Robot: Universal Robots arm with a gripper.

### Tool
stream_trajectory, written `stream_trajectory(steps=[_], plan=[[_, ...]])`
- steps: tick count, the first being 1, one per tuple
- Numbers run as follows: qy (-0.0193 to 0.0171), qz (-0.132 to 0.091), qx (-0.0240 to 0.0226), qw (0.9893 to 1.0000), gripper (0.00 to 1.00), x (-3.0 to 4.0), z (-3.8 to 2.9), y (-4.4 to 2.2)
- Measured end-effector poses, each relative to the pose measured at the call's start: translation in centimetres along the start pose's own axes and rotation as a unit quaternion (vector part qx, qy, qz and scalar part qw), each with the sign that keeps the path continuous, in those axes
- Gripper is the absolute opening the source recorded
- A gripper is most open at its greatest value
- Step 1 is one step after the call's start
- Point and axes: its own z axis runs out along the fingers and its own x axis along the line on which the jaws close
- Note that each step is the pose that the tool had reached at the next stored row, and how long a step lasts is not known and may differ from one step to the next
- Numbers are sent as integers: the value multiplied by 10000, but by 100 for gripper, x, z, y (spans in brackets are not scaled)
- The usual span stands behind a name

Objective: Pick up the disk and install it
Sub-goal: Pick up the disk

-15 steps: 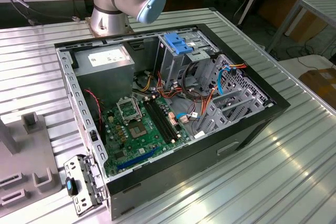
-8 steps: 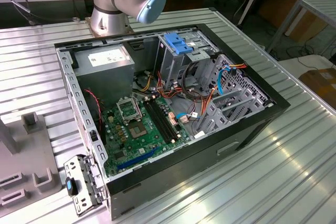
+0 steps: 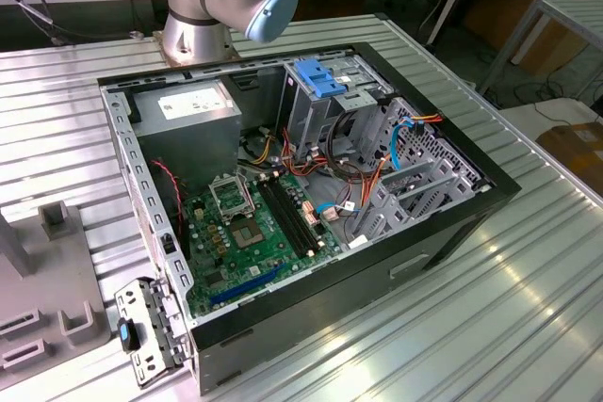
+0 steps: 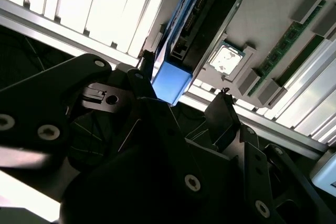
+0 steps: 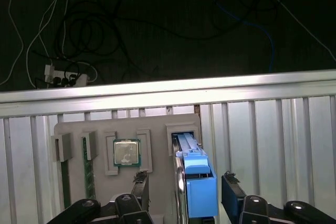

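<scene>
Disk (image 5: pixel 198 182) edge-on in holder (image 5: pixel 100 129) slot — flat faces hidden, w/ one end cut off at frame edge.

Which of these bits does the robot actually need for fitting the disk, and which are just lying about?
Needed: disk in its blue carrier, standing on edge in the grey holder tray; the jaws, open on either side of it; the open computer case.
Lying about: processor chip and memory stick in the same tray; power strip and cables on the floor.
</scene>
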Motion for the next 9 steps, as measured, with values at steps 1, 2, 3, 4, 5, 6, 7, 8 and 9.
stream_trajectory(steps=[1, 2, 3, 4, 5, 6, 7, 8, 9], plan=[[0, 0, 0, 10000, 66, 0, 0, 0], [0, 0, -1, 10000, 66, 0, 0, 0], [0, 0, 0, 10000, 66, 0, 1, 0], [0, 0, 0, 10000, 66, 0, 1, 0], [0, 0, 0, 10000, 66, 0, 1, 0], [-1, 0, 1, 10000, 66, 0, 4, 0], [-1, 0, 2, 10000, 66, 0, 22, 0], [-1, 2, 0, 10000, 66, -5, 63, 1], [0, 20, 0, 10000, 66, -11, 93, 2]])
